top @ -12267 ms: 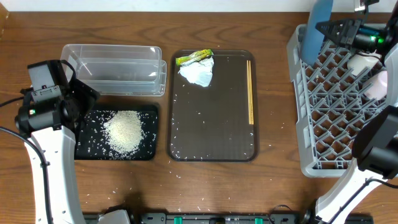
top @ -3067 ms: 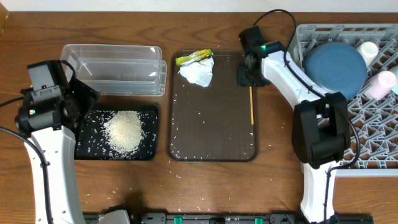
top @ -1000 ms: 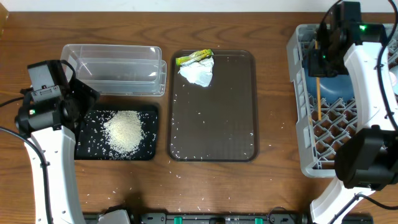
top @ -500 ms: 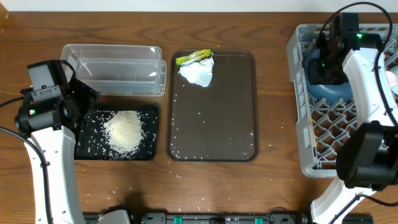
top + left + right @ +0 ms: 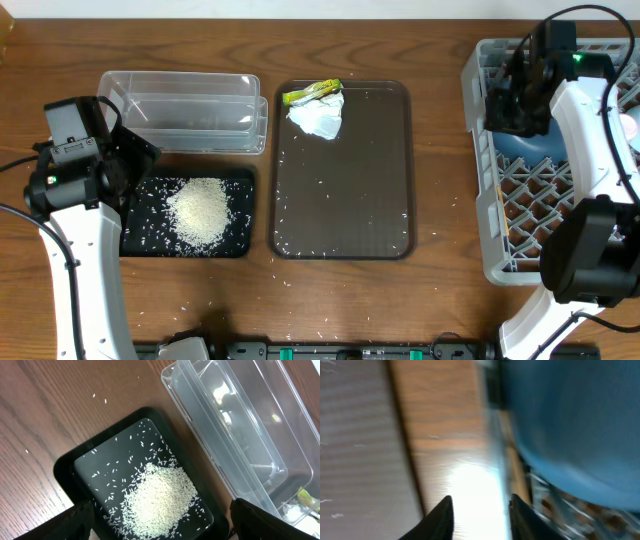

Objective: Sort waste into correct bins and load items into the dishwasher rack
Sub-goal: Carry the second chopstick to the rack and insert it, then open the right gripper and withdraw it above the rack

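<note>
My left gripper (image 5: 172, 530) hangs open above the black tray (image 5: 140, 245), whose rice pile (image 5: 160, 495) lies between its wide-set fingers. The clear tub (image 5: 185, 110) behind that tray holds nothing I can see. A crumpled tissue (image 5: 317, 118) and a yellow-green wrapper (image 5: 312, 92) lie at the far end of the brown tray (image 5: 345, 180). My right gripper (image 5: 505, 105) hovers over the left wall of the grey rack (image 5: 480, 200), jaws apart with nothing between them. The dark-blue bowl (image 5: 570, 420) sits in the rack beside it. The chopsticks do not show clearly.
Loose rice grains dot the brown tray and the table in front of it (image 5: 285, 283). My right arm (image 5: 590, 130) lies across the rack and hides much of its inside. The right wrist view is blurred.
A second ago my right gripper held the chopsticks over the rack; now its jaws stand apart without them, and it has shifted slightly left. The left arm has not moved.
</note>
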Action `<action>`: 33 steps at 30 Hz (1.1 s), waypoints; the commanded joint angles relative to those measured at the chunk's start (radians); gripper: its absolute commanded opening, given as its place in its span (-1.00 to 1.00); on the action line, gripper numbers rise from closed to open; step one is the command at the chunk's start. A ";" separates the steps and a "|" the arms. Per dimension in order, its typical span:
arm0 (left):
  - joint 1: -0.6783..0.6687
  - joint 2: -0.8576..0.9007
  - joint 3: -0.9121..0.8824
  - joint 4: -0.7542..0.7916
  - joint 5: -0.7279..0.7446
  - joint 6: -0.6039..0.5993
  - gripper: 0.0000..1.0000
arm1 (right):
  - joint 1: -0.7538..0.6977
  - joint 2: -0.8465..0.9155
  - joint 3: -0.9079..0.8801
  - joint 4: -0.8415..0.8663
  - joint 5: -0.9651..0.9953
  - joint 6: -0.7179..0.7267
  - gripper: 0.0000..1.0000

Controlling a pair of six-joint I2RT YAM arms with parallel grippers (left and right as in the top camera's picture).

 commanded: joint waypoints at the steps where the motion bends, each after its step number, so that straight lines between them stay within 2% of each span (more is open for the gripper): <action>1: 0.003 0.000 0.010 -0.003 -0.002 -0.016 0.79 | 0.013 -0.043 -0.004 0.034 -0.224 0.025 -0.10; 3: 0.003 0.000 0.010 -0.003 -0.002 -0.016 0.79 | 0.019 -0.041 -0.004 0.060 -0.347 0.026 0.64; 5: 0.003 0.000 0.010 -0.003 -0.002 -0.016 0.79 | 0.027 -0.041 -0.004 0.062 -0.448 0.055 0.92; 11: 0.003 0.000 0.010 -0.003 -0.002 -0.016 0.79 | 0.066 -0.041 -0.004 0.109 -0.460 0.081 0.99; 16: 0.003 0.000 0.010 -0.003 -0.002 -0.016 0.79 | 0.091 -0.041 -0.004 0.157 -0.292 0.093 0.99; 18: 0.003 0.000 0.010 -0.003 -0.002 -0.016 0.79 | 0.087 -0.041 -0.003 0.182 -0.206 0.146 0.98; 20: 0.003 0.000 0.010 -0.003 -0.002 -0.016 0.79 | 0.072 -0.043 0.007 0.206 -0.145 0.203 0.98; 25: 0.003 0.000 0.010 -0.003 -0.002 -0.016 0.79 | 0.003 -0.043 0.101 0.200 -0.080 0.206 0.98; 29: 0.003 0.000 0.010 -0.002 -0.002 -0.016 0.79 | -0.073 -0.043 0.172 0.203 -0.024 0.269 0.99; 33: 0.007 -0.003 0.010 0.016 -0.025 -0.015 0.79 | -0.137 -0.043 0.180 0.237 -0.013 0.282 0.98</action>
